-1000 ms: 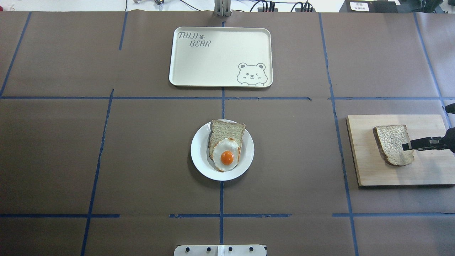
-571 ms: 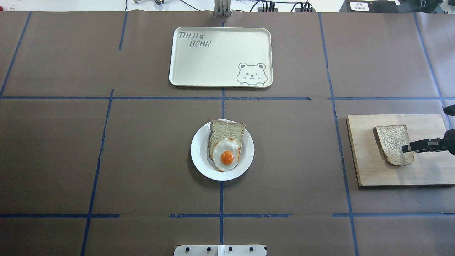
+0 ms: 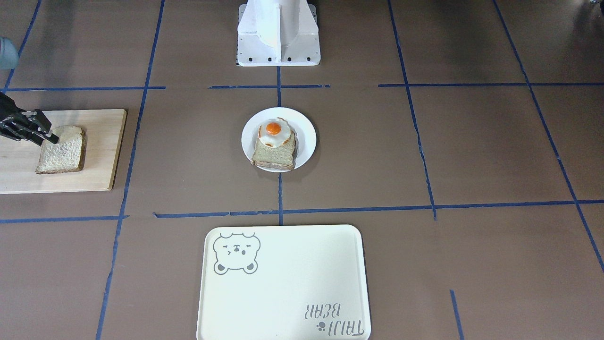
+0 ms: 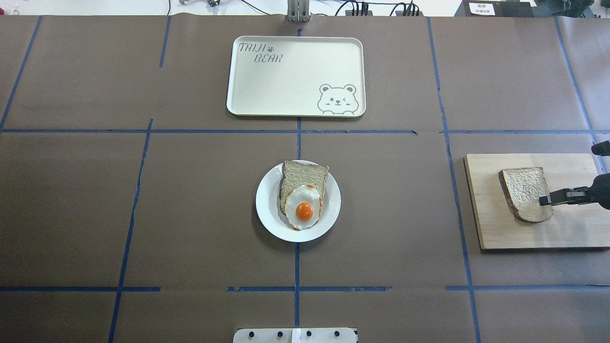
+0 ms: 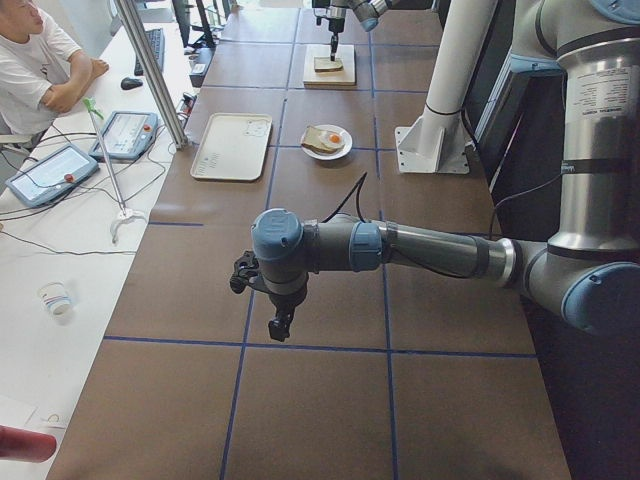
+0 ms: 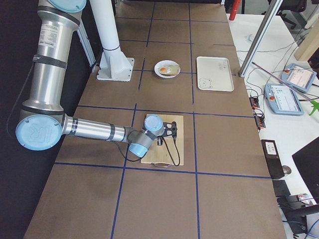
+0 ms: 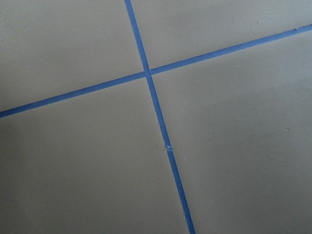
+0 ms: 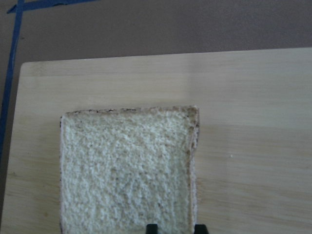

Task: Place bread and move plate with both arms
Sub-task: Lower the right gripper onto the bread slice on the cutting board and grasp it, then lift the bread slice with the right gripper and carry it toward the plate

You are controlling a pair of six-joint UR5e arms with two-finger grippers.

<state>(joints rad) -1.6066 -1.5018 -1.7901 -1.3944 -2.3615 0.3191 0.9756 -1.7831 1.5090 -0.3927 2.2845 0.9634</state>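
The plain bread slice (image 4: 524, 193) lies flat on a wooden board (image 4: 572, 233) at the table's right end. My right gripper (image 4: 545, 200) is at the slice's right edge. In the right wrist view its two black fingertips (image 8: 152, 229) stand a small gap apart, straddling the crust of the bread (image 8: 126, 170). The white plate (image 4: 267, 214) sits mid-table and holds a slice with a fried egg (image 4: 304, 209). My left gripper (image 5: 280, 325) hangs over bare table far to the left, empty and seen only in the exterior left view, so I cannot tell whether it is open or closed.
A cream bear tray (image 4: 295, 76) lies beyond the plate. The white pedestal base (image 3: 278, 33) stands on the robot's side. Blue tape lines cross the brown table cover. An operator (image 5: 40, 60) sits at a side desk.
My right gripper has shifted slightly toward me and lower at the bread's right edge. The bread has nudged a little to the left. The plate and tray have not moved.
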